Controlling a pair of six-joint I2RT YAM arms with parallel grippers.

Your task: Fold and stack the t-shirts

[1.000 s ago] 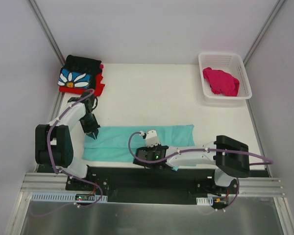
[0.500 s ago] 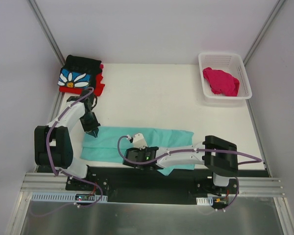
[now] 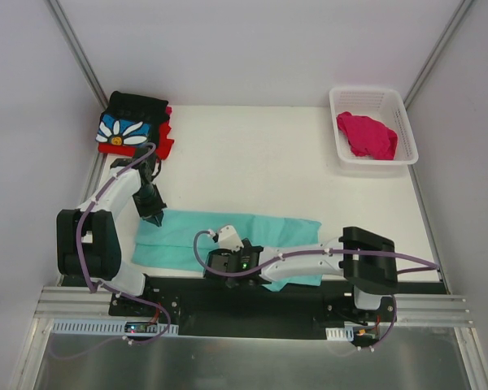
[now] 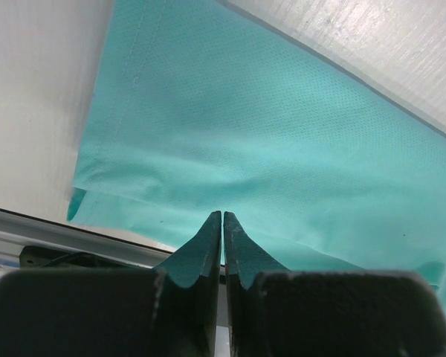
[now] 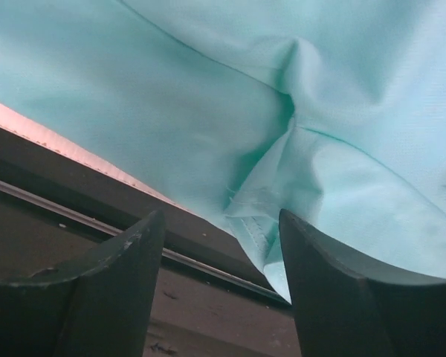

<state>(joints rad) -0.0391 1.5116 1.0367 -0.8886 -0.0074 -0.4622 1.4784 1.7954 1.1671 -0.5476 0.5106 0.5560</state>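
A mint-teal t-shirt (image 3: pixel 187 231) lies in a long band along the table's near edge. My left gripper (image 3: pixel 156 219) points down at its far left corner. In the left wrist view the gripper (image 4: pixel 223 216) is shut just over the cloth (image 4: pixel 267 134), with no cloth seen between the fingers. My right gripper (image 3: pixel 218 265) is over the shirt's near edge. Its jaws (image 5: pixel 221 213) stand open around a loose hem fold of the shirt (image 5: pixel 208 89) that hangs over the edge. A black daisy t-shirt (image 3: pixel 132 123) lies folded on a red one (image 3: pixel 159 149).
A white lattice basket (image 3: pixel 400 110) at the back right holds a crumpled magenta-pink t-shirt (image 3: pixel 366 134). A black base strip (image 3: pixel 228 305) and a metal rail run along the near edge, right below the right gripper. Slanted frame posts flank the table.
The right arm has slid left along the near edge, dragging the shirt's lower fold with it, and its jaws have opened around the cloth. The left gripper has hardly moved.
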